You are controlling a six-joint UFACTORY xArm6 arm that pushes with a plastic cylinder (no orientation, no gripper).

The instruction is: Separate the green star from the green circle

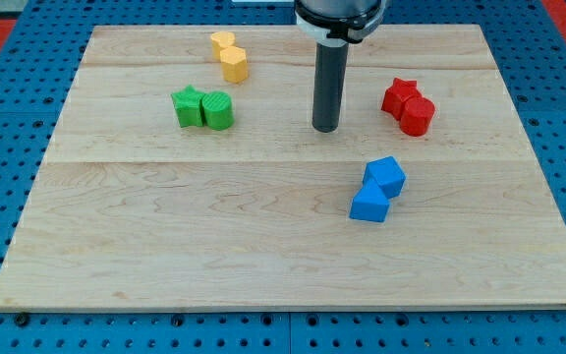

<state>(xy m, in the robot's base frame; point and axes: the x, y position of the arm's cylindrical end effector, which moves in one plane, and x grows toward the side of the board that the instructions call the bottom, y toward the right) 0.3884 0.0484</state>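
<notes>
Start at the near edge of the wooden board (165, 275): you have nothing standing along it. Moving inward, toward the right edge, the blue cube (387, 175) and a second blue block (369, 204) sit touching, the second one nearer to you. They play no part in this job and lie well apart from the green pair.

Further back, near the right edge, the red star (399, 95) and a red cylinder-like block (418, 115) press together, also irrelevant.

My tip (325, 129) rests on the board around the middle of its width, in the far half. It is a plain rod, so it has no jaws to open or close and holds nothing. It touches no block.

At the same depth, toward the left edge, the green star (189, 106) and the green circle (217, 110) stand in contact, the star on the outer side. The task is therefore not yet done. In my judgement you need the tip to enter at their seam, or push one sideways; approaching from the right meets the circle first and risks driving both together.

Closest to the far edge, the yellow heart (223, 42) and yellow hexagon (234, 65) touch, just behind the green pair.
</notes>
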